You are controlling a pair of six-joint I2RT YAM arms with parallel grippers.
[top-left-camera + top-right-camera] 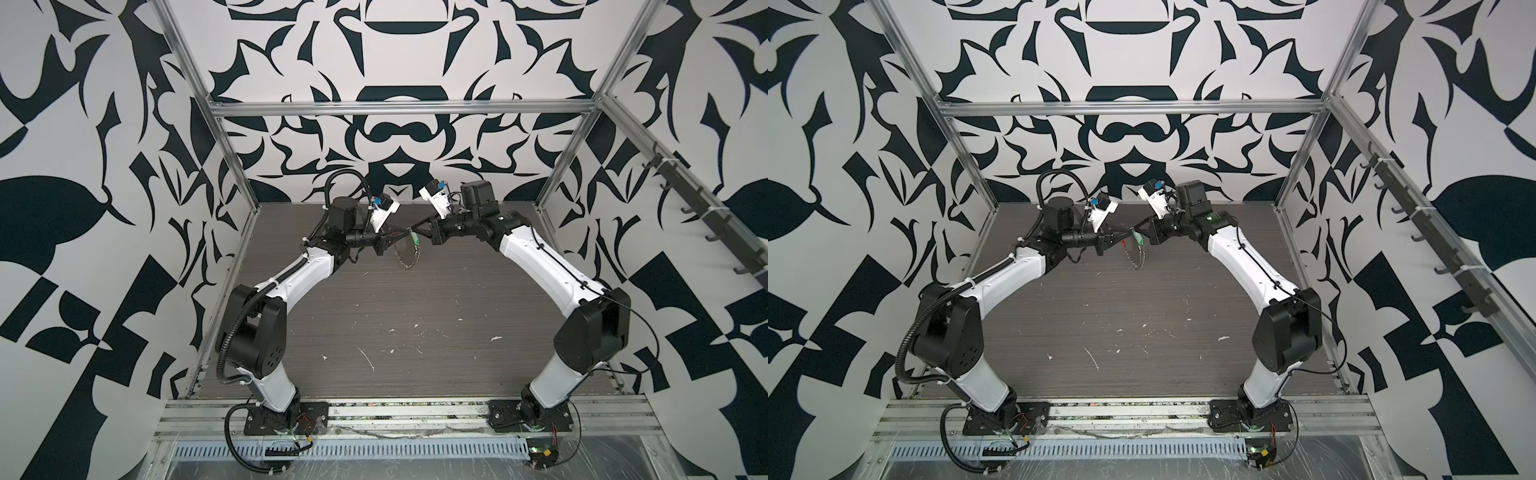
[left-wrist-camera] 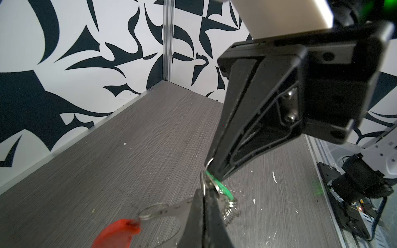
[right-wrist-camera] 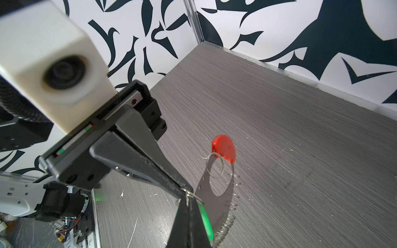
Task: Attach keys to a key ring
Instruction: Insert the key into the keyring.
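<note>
L hand (image 2: 203,196) and R hand (image 3: 187,206) are held tip to tip above the bench (image 3: 279,128), back centre. Key ring (image 3: 225,199) is pinched by L hand; green key tag (image 3: 205,219), just beside it, by R hand.

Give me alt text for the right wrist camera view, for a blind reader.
Two shut grippers meet tip to tip above a grey table: the right gripper pinches a green key tag, the left gripper grips a flat metal key ring. A red tag and many small silver rings sit on the key ring.
</note>
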